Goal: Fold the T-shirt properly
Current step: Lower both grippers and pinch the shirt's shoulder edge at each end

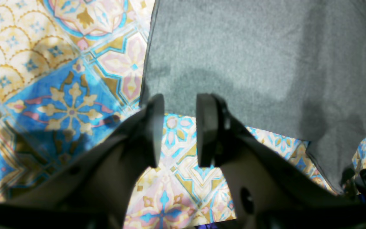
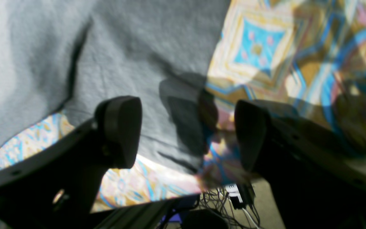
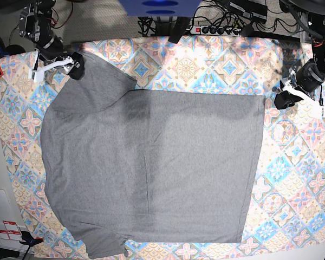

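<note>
On patterned tablecloth (image 3: pixel 292 162), T-shirt (image 3: pixel 151 168) unobstructed

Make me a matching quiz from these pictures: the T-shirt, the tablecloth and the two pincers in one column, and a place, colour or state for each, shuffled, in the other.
1. T-shirt
2. tablecloth
3. left pincer
4. right pincer

A. colourful tile pattern
B. open over the shirt's corner near the sleeve
C. plain grey, spread flat
D. open at the shirt's hem corner, nothing gripped

Pairs: 1-C, 2-A, 3-D, 4-B
</note>
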